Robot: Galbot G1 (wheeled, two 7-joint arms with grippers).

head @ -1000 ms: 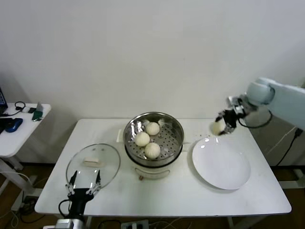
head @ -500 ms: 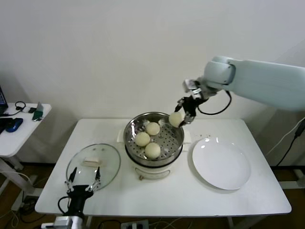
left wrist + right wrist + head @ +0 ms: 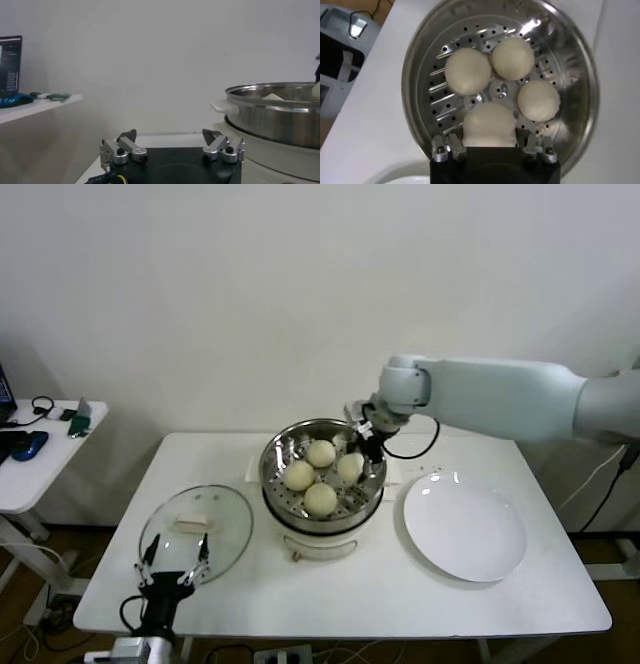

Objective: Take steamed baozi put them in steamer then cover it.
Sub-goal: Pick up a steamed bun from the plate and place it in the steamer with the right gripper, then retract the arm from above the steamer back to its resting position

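Observation:
The steamer (image 3: 275, 449) stands mid-table on its cream pot base. Three baozi (image 3: 320, 452) (image 3: 298, 475) (image 3: 319, 499) lie in it. My right gripper (image 3: 358, 454) reaches into the basket's right side and is shut on the fourth baozi (image 3: 350, 467), low against the perforated bottom. In the right wrist view this baozi (image 3: 489, 125) sits pinched between the fingers of the right gripper (image 3: 491, 136), with the other three (image 3: 467, 71) beyond it. The glass cover (image 3: 195, 529) lies flat at front left. My left gripper (image 3: 175, 579) is open and empty at its near edge, also shown in the left wrist view (image 3: 170, 142).
An empty white plate (image 3: 465, 529) lies to the right of the steamer. A small side table (image 3: 40, 454) with a mouse and cables stands off to the left. The steamer wall (image 3: 280, 115) shows beside the left gripper.
My right arm has carried the baozi from above the plate leftward over the steamer and lowered it into the basket. The left arm has stayed put.

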